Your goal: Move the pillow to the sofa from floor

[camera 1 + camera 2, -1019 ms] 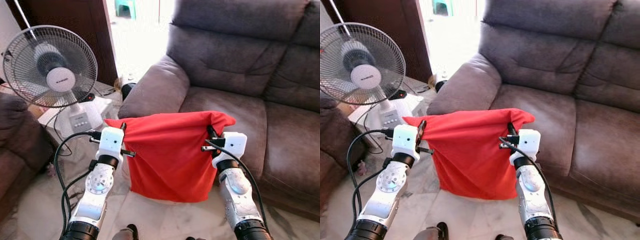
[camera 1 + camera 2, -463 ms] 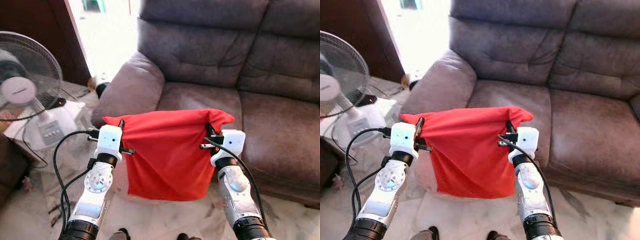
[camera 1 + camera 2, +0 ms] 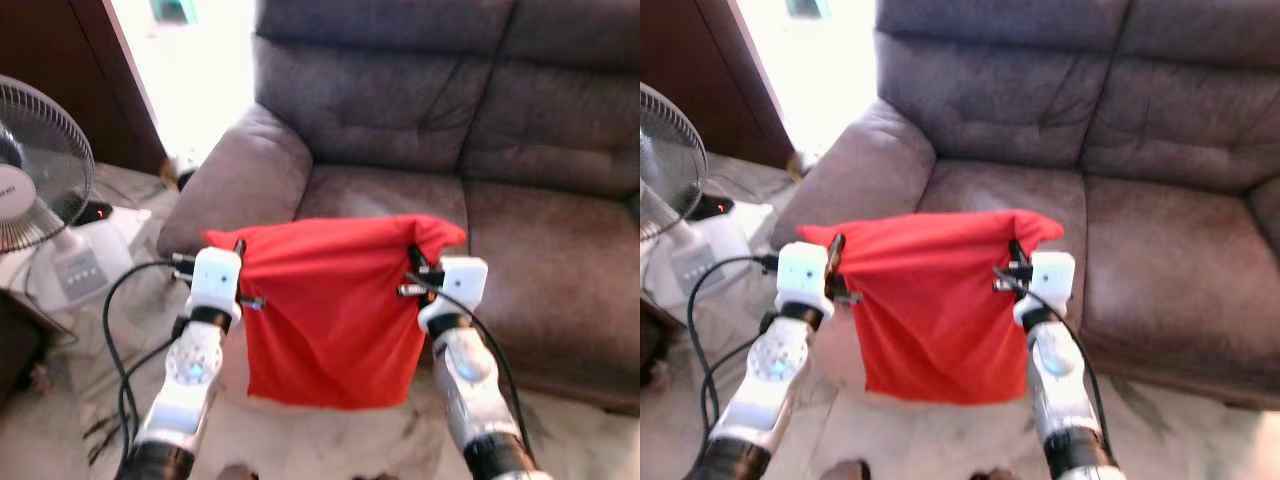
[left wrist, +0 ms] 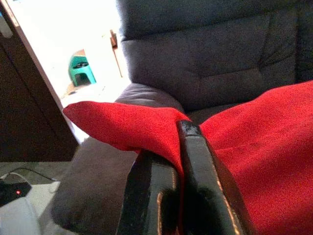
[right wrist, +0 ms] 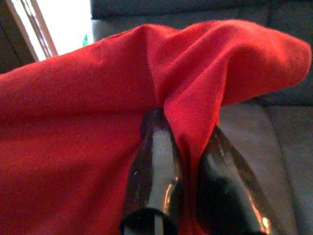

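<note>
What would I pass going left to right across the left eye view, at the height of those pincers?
Fan → white fan base → left pincer, clamped on the cloth → red pillow → right pincer, also clamped on it → sofa seat cushion.

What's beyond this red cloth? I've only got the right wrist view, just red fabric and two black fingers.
Observer: The red pillow hangs in front of a brown sofa, its lower edge above the pale floor.
Operator: Is the left arm on it too?
Observer: Yes. The left gripper pinches the pillow's other top corner, jaws shut on the fabric, as the right gripper does on its side.
Operator: Anything off to the side?
Observer: A standing fan is at the robot's left, beside the sofa's armrest.
</note>
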Tool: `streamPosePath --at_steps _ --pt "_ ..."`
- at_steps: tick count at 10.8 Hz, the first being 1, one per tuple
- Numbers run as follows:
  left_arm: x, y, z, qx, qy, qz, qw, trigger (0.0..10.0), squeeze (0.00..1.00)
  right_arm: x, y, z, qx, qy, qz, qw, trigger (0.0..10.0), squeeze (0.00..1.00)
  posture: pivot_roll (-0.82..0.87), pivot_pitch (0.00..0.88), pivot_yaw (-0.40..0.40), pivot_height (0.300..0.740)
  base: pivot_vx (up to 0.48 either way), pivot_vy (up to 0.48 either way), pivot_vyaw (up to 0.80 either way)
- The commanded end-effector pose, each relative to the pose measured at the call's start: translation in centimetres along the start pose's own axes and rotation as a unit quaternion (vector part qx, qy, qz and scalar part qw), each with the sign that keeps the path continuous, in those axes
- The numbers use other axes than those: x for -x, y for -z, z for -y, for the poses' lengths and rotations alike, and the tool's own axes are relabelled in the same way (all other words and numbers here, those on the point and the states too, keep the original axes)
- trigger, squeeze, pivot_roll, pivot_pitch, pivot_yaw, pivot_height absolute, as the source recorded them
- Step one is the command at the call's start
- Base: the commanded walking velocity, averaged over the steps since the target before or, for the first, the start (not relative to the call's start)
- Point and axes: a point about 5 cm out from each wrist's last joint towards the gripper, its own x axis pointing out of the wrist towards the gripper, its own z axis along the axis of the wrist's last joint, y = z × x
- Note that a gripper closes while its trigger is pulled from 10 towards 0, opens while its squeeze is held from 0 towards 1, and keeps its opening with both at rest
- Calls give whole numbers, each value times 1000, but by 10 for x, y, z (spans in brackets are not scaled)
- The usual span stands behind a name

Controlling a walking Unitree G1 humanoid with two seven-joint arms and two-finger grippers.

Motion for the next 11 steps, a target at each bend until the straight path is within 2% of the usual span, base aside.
streamPosePath --at_steps 1,5,11 --pt "0 -3 -13 -7 -27 11 1000 10000 0 -5 -19 16 -4 40 50 998 10000 0 161 125 -15 740 0 -289 0" --pt "0 -3 -13 -6 -24 12 1000 10000 0 -4 -19 15 -4 38 48 998 10000 0 160 116 -12 740 0 -289 0" --pt "1 -3 -13 -5 -24 10 1000 10000 0 -5 -20 18 0 43 50 998 10000 0 160 148 -14 740 0 -287 0"
